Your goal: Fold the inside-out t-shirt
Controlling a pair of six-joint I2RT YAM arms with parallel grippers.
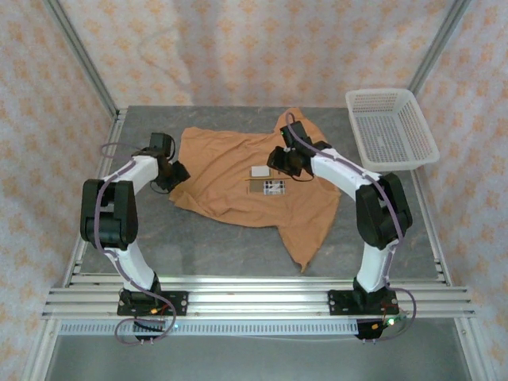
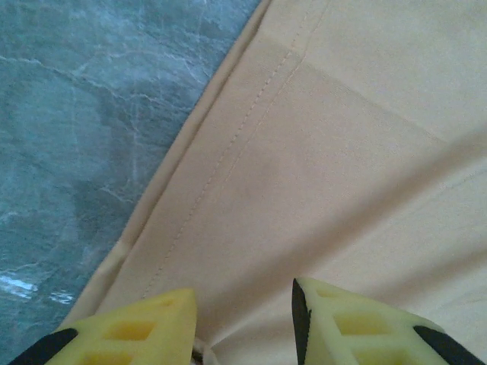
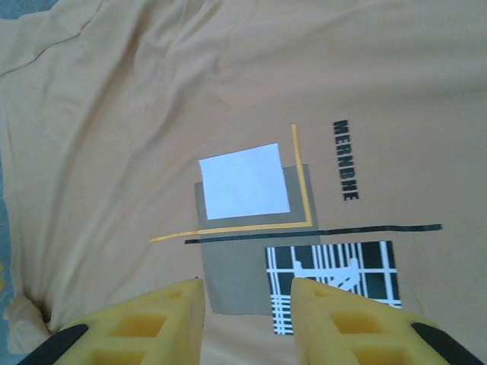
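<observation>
— Across the grey table [image 1: 238, 246], what takes up the most room?
— The inside-out t-shirt [image 1: 238, 178], spread crumpled over the middle, one corner trailing toward the near edge. A white basket [image 1: 381, 94] stands at the far right, apart from it.
— Where are the arms?
— The left gripper [image 1: 176, 176] sits at the shirt's left edge, over a stitched hem [image 2: 251, 114]. Its fingers [image 2: 137, 327] are a moderate gap apart with cloth between them; I cannot tell whether they pinch it.
— And the other?
— The right gripper [image 1: 279, 163] is above the shirt's middle, narrowly parted, holding nothing. The print patch [image 3: 304, 258] lies flat just beyond its fingertips, and the small white label [image 3: 245, 181] beyond that.
</observation>
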